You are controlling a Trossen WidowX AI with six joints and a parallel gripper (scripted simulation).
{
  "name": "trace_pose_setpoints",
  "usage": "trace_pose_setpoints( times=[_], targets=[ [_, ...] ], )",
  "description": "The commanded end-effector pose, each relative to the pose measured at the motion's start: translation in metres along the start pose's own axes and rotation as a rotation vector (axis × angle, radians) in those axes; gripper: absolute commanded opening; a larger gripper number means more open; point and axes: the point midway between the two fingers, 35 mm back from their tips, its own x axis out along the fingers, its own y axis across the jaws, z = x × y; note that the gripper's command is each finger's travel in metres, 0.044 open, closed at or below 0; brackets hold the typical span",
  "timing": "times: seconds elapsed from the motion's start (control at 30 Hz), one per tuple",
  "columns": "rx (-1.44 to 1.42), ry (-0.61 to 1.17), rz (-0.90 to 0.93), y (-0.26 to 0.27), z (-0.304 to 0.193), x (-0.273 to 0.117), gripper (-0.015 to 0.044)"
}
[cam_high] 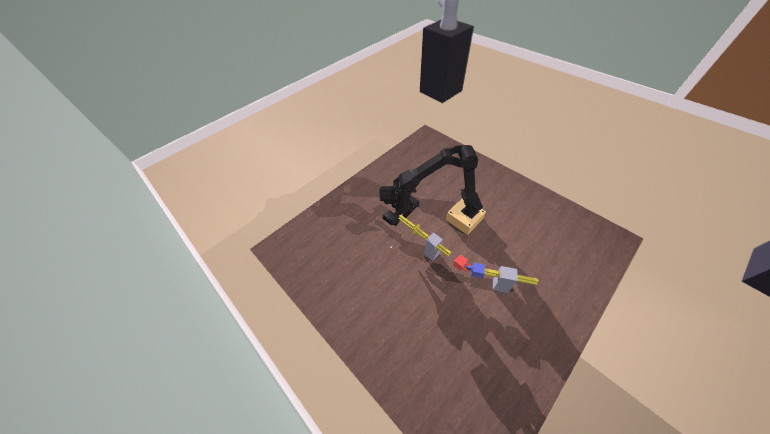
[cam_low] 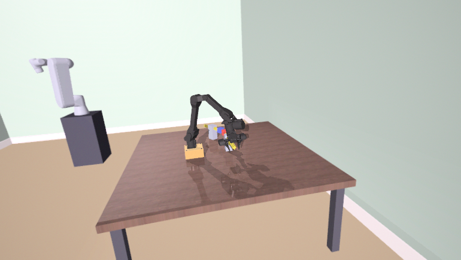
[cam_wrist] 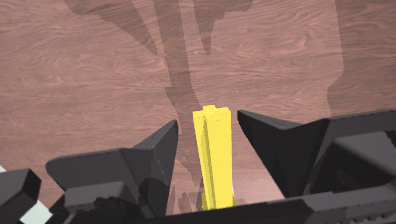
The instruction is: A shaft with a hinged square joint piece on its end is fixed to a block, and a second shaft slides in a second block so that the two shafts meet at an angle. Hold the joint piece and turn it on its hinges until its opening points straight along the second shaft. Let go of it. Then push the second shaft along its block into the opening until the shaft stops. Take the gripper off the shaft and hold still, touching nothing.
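The second shaft [cam_high: 408, 223] [cam_wrist: 219, 160], yellow, runs through its grey block [cam_high: 432, 248]. Its inner end stands a small gap short of the red joint piece [cam_high: 460, 262] [cam_low: 223, 131]. The red piece hangs on the blue part [cam_high: 478, 270] at the end of the first yellow shaft [cam_high: 527, 280], which passes through the other grey block [cam_high: 505, 279] [cam_low: 212, 132]. The red piece's opening is too small to make out. My gripper [cam_high: 401, 211] [cam_low: 233, 147] [cam_wrist: 207, 119] is partly open around the second shaft's outer end, with a visible gap on each side.
The arm's tan base [cam_high: 465, 217] [cam_low: 194, 151] stands on the wooden table [cam_high: 334, 269] [cam_low: 154, 193], beside the blocks. A small collar [cam_high: 416, 229] sits on the second shaft between its outer end and its block. Another pale robot [cam_low: 61, 84] stands on a dark pedestal away from the table.
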Motion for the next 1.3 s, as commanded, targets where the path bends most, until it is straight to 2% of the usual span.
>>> trace_pose_setpoints(
  times=[0.0,0.13,0.5,0.7,1.27],
  targets=[
    [0.005,0.007,-0.004,-0.0005,-0.0006,0.0029,0.0204],
    [0.005,0.007,-0.004,-0.0005,-0.0006,0.0029,0.0102],
    [0.005,0.007,-0.004,-0.0005,-0.0006,0.0029,0.0102],
    [0.005,0.007,-0.004,-0.0005,-0.0006,0.0029,0.0067],
    [0.002,0.002,-0.002,-0.0003,-0.0001,0.0012,0.0067]
  ],
)
